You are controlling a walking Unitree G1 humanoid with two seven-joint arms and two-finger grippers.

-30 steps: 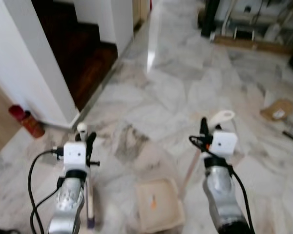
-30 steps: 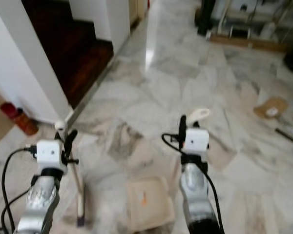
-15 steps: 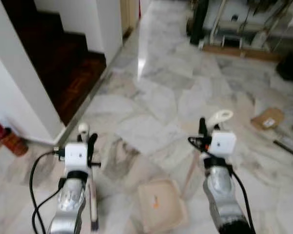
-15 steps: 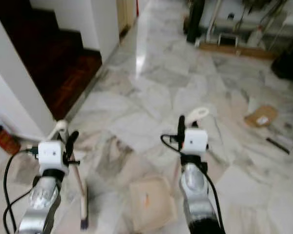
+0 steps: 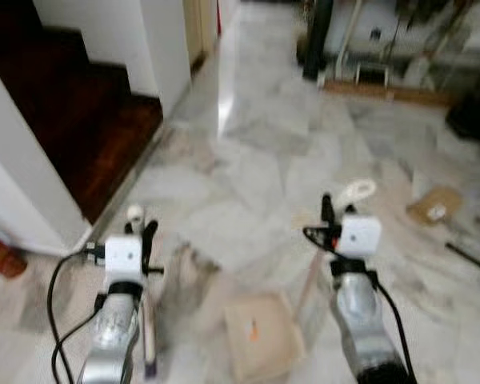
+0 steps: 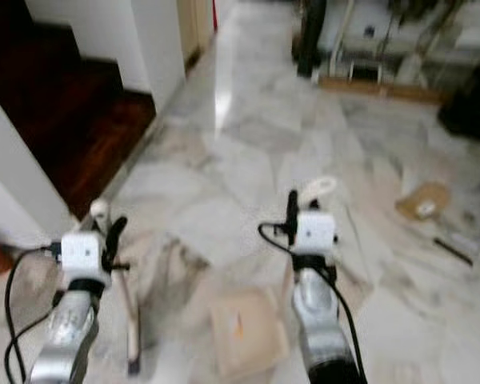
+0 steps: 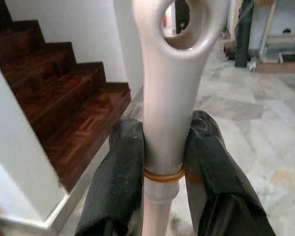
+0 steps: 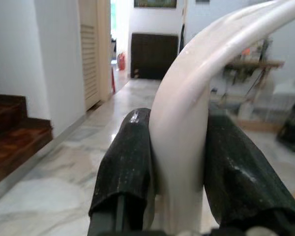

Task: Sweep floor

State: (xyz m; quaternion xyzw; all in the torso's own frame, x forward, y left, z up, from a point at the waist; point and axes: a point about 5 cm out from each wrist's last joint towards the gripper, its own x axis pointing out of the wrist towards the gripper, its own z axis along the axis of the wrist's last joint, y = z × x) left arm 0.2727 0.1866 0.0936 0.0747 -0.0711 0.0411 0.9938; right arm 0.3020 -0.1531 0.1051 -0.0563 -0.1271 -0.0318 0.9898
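L gripper (image 7: 167,162) had its jaws pinched on the broom handle (image 7: 169,93), a pale cream plastic shaft w/ a flat end pierced by a round hanging hole and a thin orange band just below the fingers (image 7: 120,167). In the head views the broom stood nearly upright beside the L arm, its rounded tip (image 5: 134,213) above the wrist box and the lower end (image 5: 150,364) down on the marble floor (image 5: 248,160), w/ a dark tip; bristles too blurred to make out.

R gripper (image 8: 179,162) had its jaws clamped on the dustpan handle (image 8: 187,123), glossy white-cream, curving up to a looped end (image 5: 358,190) above the wrist. The dustpan tray (image 5: 260,334) lay on the floor between the two arms, beige, squarish, w/ a small orange speck (image 5: 253,330) inside.

Floor was grey-white veined marble. Dark wooden stairs (image 5: 72,120) rose at the L behind a white wall (image 5: 16,184). A flat piece of cardboard (image 5: 434,206) lay on the floor off to the R, well apart from the dustpan.
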